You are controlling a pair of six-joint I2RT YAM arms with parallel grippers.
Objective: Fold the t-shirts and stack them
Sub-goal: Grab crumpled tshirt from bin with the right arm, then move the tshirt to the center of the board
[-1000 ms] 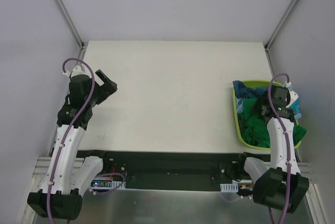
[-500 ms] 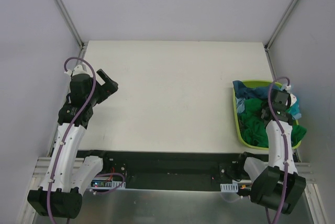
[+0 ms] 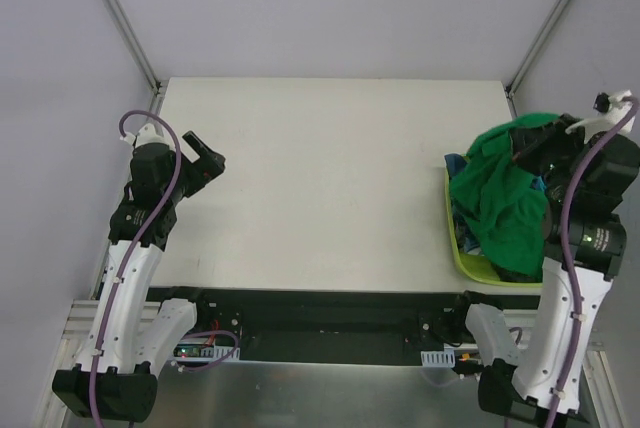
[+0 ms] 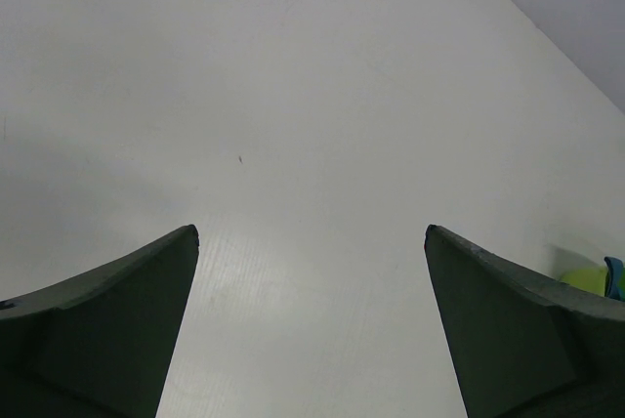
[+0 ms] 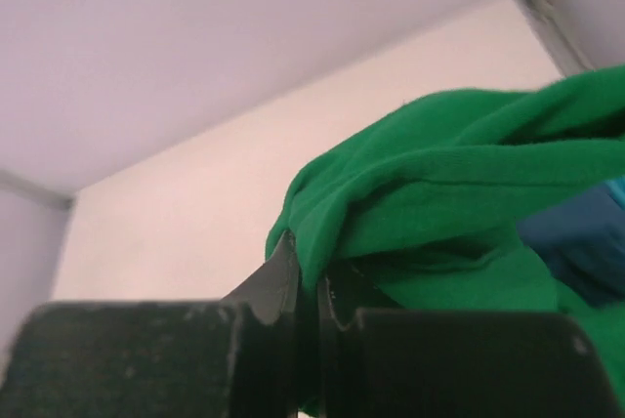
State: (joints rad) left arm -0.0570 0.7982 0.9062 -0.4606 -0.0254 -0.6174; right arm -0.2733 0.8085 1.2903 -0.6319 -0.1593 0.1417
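My right gripper (image 3: 535, 153) (image 5: 311, 262) is shut on a fold of the bright green t-shirt (image 3: 500, 198) (image 5: 459, 184) and holds it up above the lime-green basket (image 3: 462, 253) at the table's right edge. The cloth hangs down in a bunch over the basket. A dark teal-blue t-shirt (image 3: 458, 166) (image 5: 576, 232) shows under it in the basket. My left gripper (image 3: 205, 151) (image 4: 311, 232) is open over the bare left side of the table, with nothing between its fingers.
The white table (image 3: 330, 178) stretches between the two arms. Grey walls and slanted metal posts close it in at the back corners. A bit of the basket (image 4: 586, 279) shows at the right edge of the left wrist view.
The right gripper shut on the green t-shirt down in the basket and then rose, pulling the shirt up out of it. The left arm has barely moved.
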